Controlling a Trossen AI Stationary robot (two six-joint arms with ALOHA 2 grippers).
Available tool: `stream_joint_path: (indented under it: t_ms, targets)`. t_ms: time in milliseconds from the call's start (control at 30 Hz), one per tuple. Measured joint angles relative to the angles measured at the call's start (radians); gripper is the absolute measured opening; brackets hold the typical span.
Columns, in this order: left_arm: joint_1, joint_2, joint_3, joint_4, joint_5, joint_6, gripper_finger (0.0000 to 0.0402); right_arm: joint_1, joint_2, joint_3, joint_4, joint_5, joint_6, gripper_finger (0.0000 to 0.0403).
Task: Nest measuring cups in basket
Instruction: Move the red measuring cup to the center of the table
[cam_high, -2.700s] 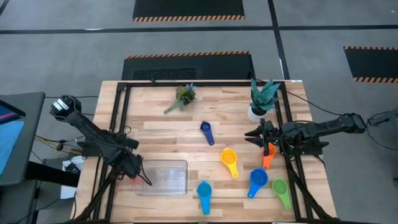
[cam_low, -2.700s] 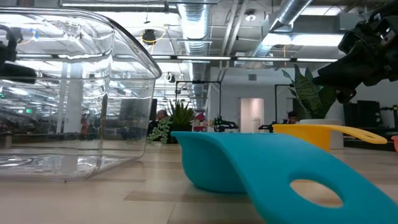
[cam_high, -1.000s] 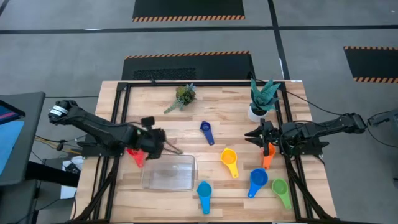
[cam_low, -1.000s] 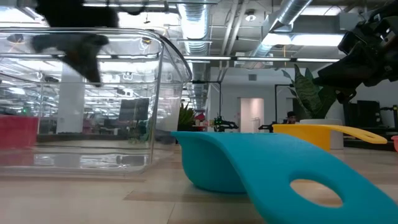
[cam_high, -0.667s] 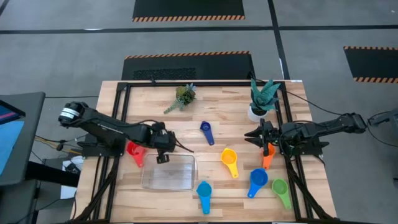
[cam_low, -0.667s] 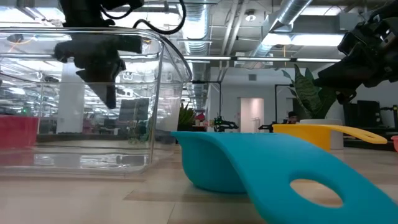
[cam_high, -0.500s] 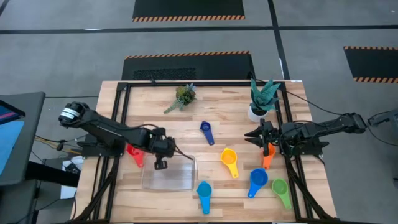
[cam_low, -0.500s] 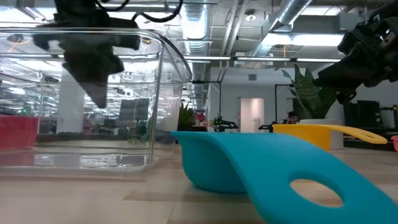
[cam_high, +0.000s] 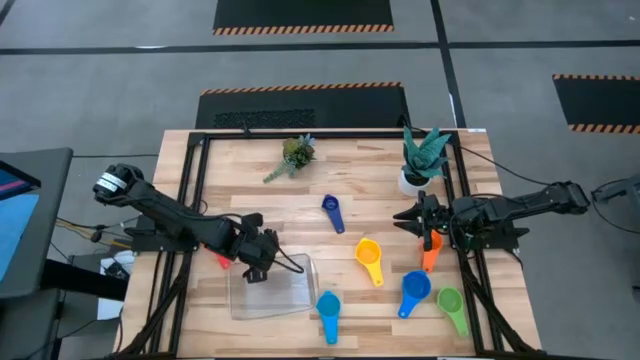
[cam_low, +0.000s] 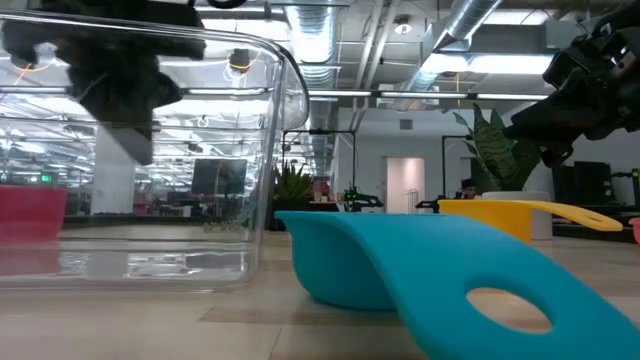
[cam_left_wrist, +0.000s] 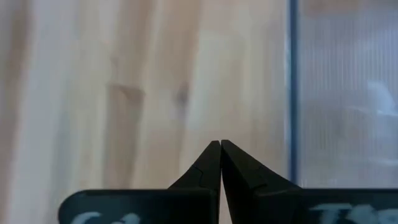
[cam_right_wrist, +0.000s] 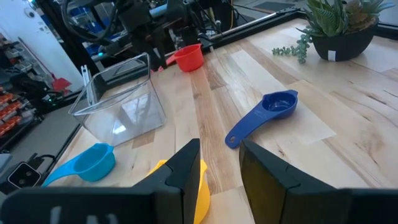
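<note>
The clear basket sits near the table's near-left corner, seen also in the low view and right wrist view. My left gripper is shut and points down just outside the basket's far-left corner. The red cup stands on the table beside that arm. Dark blue, yellow, orange, blue, green and light blue cups lie on the table. My right gripper hovers open above the orange cup. My left gripper stands with shut fingers pointing down over bare wood next to the basket's far wall, near its left corner. I cannot tell whether a finger's outer side touches that wall.
Two small potted plants stand at the far side, one in the middle and one at the right. A black frame rail runs along the table's left and right edges. Bare wood lies between the basket and the yellow cup.
My left gripper has moved from the basket's left edge toward the right and a little up to the basket's far-left corner. The basket has slid a little toward the near edge and turned slightly. The red cup stays on the table. My right arm has kept still.
</note>
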Motion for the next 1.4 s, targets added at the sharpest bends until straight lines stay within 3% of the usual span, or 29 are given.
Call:
stream_joint_path:
  t_ms: [133,467,1100,1200,1400]
  targets:
    - [0.026,0.000,0.000,0.076,-0.027,0.062,0.0000,0.000,0.000,0.000,0.001,0.000,0.000,0.0137]
    - [0.047,0.000,-0.001,0.173,0.094,0.083,0.0000,0.000,0.000,-0.001,0.001,0.000,0.000,0.0136]
    - [0.040,0.000,-0.001,0.248,0.198,0.096,0.0000,0.000,0.000,-0.001,-0.001,0.000,-0.001,0.0137]
    - [0.039,0.000,-0.001,0.244,0.190,0.098,0.0000,0.000,0.000,-0.001,-0.002,0.000,-0.001,0.0137]
    - [0.043,-0.008,-0.001,0.088,0.015,0.109,0.0000,0.000,0.000,-0.001,-0.003,0.000,-0.001,0.0136]
